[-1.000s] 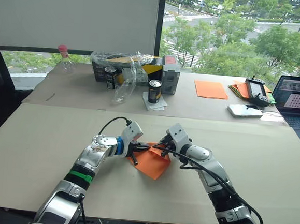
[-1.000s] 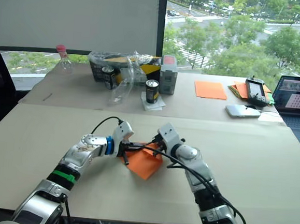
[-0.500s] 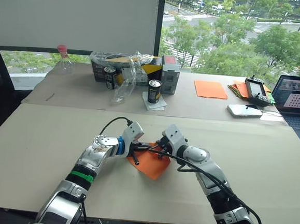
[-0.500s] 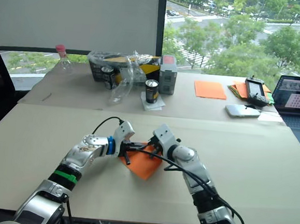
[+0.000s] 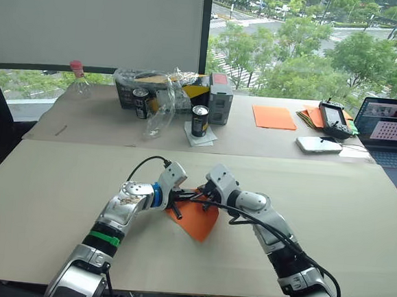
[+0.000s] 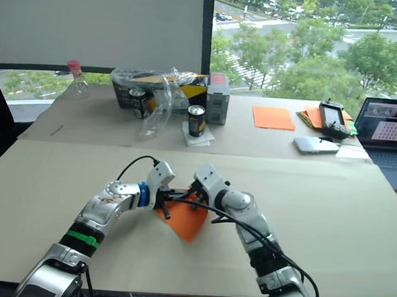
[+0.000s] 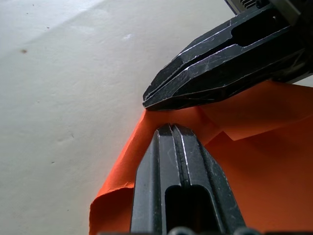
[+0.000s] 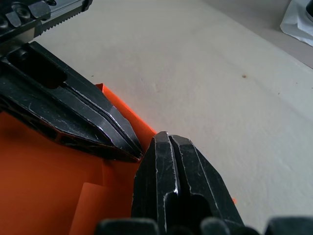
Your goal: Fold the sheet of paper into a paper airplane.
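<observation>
Both pairs of fingers together, tips on the sheet of paper [image 5: 196,219].

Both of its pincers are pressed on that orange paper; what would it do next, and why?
Probably slide the shut left gripper and shut right gripper apart along the sheet of paper to flatten the fold: both tips meet at one edge, where a small flap shows.

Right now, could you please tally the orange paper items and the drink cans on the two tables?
Folded sheet of paper under the grippers: 1
Flat orange sheet: 1
Pile of papers: 1
Drink cans: 2
Total: 5
</observation>
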Controlling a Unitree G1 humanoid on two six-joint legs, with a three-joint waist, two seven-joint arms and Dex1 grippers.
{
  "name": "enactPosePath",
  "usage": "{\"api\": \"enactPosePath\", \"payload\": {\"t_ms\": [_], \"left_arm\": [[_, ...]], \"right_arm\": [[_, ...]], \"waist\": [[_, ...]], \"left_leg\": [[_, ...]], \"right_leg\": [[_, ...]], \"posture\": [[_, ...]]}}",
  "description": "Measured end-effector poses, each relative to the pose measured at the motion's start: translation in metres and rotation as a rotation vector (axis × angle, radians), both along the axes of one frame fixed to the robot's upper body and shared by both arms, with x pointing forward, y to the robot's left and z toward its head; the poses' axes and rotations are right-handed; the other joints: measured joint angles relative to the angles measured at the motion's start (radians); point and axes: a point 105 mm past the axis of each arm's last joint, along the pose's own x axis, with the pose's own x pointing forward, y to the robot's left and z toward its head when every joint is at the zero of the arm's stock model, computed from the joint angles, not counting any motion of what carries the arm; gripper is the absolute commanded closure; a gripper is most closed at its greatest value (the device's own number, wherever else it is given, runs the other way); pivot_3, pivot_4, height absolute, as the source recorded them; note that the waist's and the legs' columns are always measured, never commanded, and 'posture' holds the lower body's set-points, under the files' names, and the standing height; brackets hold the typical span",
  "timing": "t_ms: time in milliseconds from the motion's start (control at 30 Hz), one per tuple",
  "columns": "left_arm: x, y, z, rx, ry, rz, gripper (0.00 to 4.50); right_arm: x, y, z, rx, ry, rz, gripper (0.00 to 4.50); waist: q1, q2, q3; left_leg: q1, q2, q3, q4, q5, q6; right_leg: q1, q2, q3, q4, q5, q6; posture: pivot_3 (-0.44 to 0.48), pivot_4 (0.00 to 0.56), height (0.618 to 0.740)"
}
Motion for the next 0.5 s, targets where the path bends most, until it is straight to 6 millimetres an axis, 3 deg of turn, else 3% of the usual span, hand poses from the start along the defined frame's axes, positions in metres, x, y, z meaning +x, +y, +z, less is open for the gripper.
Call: {"api": "enactPosePath", "payload": {"t_ms": [300,500], "left_arm": [[0.001,-0.001,-0.001,0.001,0.003,0.010,4.48],[0.000,-0.001,-0.001,-0.001,0.006,0.008,4.48]], "right_arm": [[0.005,-0.007,0.000,-0.116,0.023,-0.001,4.50],[0.003,-0.039,0.005,-0.190,0.036,-0.067,4.50]], "waist": [[0.005,0.000,0.000],[0.011,0.000,0.000]], "left_leg": [[0.007,0.000,0.000,-0.001,0.000,0.000],[0.007,0.000,0.000,-0.001,0.000,0.000]], "right_leg": [[0.008,0.000,0.001,-0.002,0.000,0.000],[0.010,0.000,0.001,-0.005,0.000,0.000]], "posture": [[0.000,0.150,0.715],[0.000,0.150,0.715]]}}
